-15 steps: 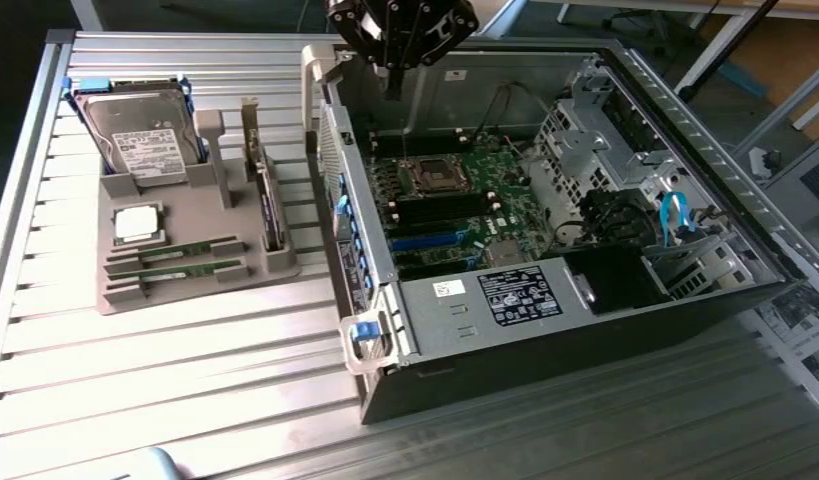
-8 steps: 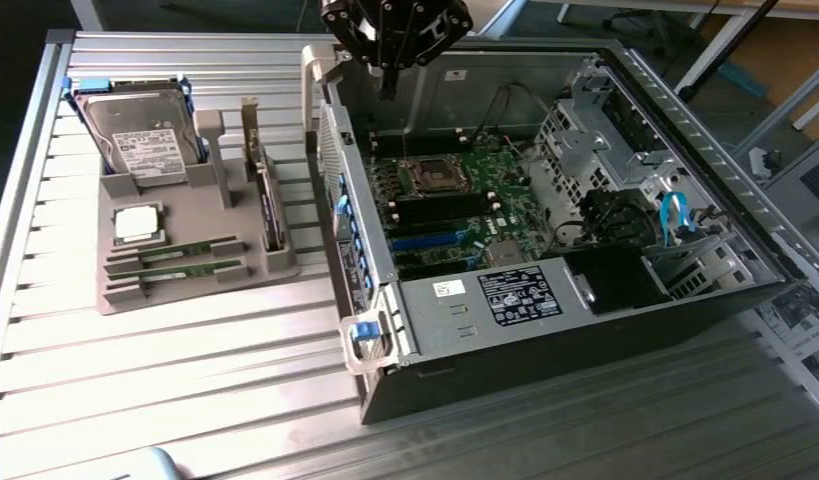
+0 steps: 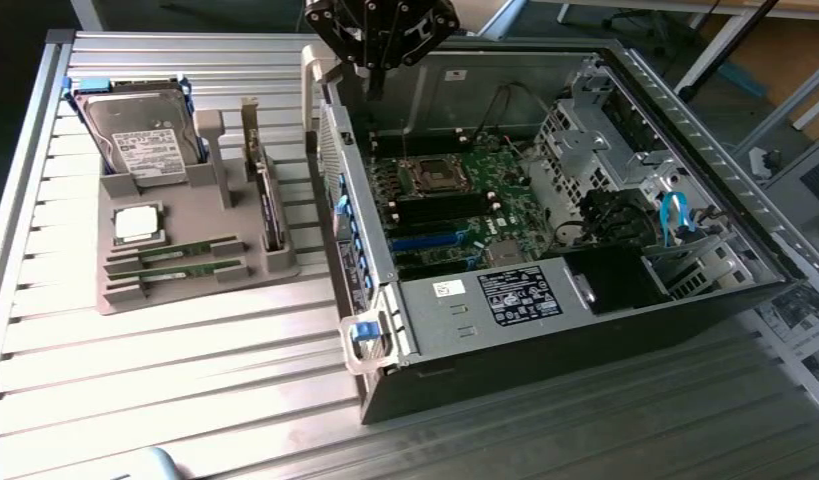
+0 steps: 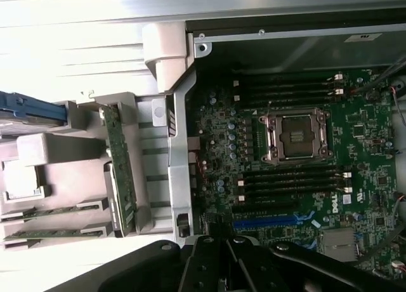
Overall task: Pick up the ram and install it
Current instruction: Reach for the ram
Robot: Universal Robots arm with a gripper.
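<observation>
A slatted metal bench [image 3: 142, 400] is carrying the work, and the room beyond its far edge is showing table legs and an office chair. Two large items are sitting on it side by side: a grey holder [image 3: 122, 295] at the exterior view's left and one black computer case [image 3: 543, 345], lying open, at its right. The holder is keeping one hard drive [image 3: 142, 140] propped at its far end, one silver processor [image 3: 138, 222] lying flat in a recess, one green card [image 3: 265, 200] standing on edge in a slot, and two ram sticks [image 3: 180, 251] lying side by side in its near slots. Inside the case, the motherboard [image 3: 476, 190] is showing one open socket [image 4: 295, 136] with black memory slots [image 4: 292, 184] on both sides. The gripper [image 3: 377, 75] is hanging over the case's far corner, well apart from the ram sticks, its fingers pressed together.
</observation>
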